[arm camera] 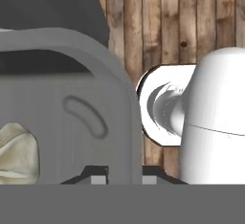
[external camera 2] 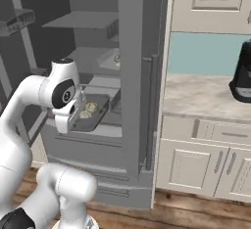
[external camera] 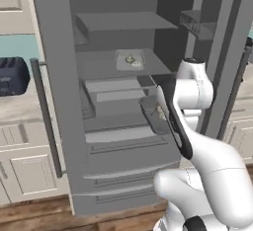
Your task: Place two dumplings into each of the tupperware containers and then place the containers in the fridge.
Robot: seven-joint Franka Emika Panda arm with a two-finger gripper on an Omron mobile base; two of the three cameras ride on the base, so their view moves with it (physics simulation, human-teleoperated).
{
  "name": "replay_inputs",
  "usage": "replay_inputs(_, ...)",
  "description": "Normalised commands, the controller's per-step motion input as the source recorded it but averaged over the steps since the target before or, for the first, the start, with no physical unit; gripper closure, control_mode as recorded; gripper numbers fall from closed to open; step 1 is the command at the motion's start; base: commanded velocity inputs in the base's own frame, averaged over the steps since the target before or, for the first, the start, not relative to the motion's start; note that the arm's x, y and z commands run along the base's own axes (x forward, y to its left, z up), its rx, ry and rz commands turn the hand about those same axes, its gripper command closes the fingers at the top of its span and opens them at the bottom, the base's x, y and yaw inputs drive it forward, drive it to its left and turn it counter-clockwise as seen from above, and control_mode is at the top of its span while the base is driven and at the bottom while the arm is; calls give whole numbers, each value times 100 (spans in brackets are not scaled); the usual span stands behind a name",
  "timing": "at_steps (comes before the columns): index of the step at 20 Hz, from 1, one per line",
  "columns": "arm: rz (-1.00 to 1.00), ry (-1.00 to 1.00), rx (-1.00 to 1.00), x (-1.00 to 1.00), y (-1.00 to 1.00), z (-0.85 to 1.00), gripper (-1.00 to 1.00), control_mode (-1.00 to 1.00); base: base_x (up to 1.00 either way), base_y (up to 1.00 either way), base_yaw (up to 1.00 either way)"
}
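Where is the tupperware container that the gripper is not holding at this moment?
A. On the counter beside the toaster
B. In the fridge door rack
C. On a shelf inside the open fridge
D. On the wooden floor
C: the other tupperware container sits on a shelf inside the open fridge, with dumplings in it, while the gripper grips the second container lower down.

light: even, flat, rendered | shadows: faint; fridge (external camera: 123, 77) interior dim | focus: soft, slightly blurry | glare: none

Glossy white rounded arm (external camera: 207, 161) segments, dark joint caps, black band along the forearm, bulbous white base.
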Motion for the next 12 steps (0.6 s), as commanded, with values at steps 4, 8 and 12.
replay_inputs(4, 0, 0, 0, 0, 0, 0, 100, 100, 65, 39, 0)
replay_inputs(8, 0, 0, 0, 0, 0, 0, 100, 100, 80, 42, -4)
replay_inputs(12, 0, 0, 0, 0, 0, 0, 100, 100, 71, 0, -16)
